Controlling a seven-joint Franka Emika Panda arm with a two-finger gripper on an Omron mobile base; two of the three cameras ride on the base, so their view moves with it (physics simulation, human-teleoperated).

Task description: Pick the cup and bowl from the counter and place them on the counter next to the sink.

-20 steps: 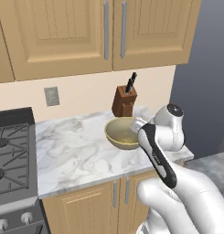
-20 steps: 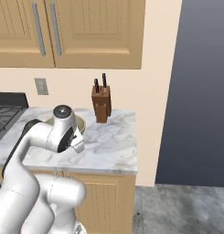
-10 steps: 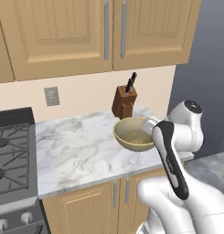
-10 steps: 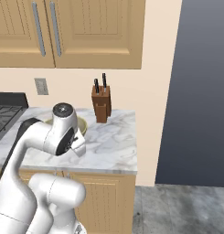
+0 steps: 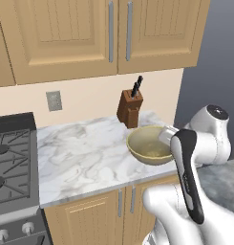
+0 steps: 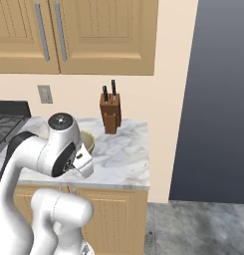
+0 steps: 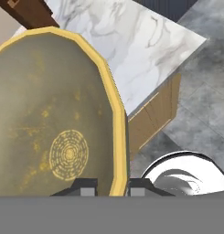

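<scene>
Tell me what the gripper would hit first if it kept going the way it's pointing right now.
The gripper is already closed on the bowl at its rim, so nothing lies between them. Beyond the rim is the counter, though depth there is hard to judge.

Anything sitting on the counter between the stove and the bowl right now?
Nothing: in the left base view, bare marble counter runs between the stove and the bowl.

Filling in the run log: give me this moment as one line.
phase: carrying bowl | held: bowl by rim | gripper: shut on rim | bowl: lifted above counter | nearby: knife block
</scene>
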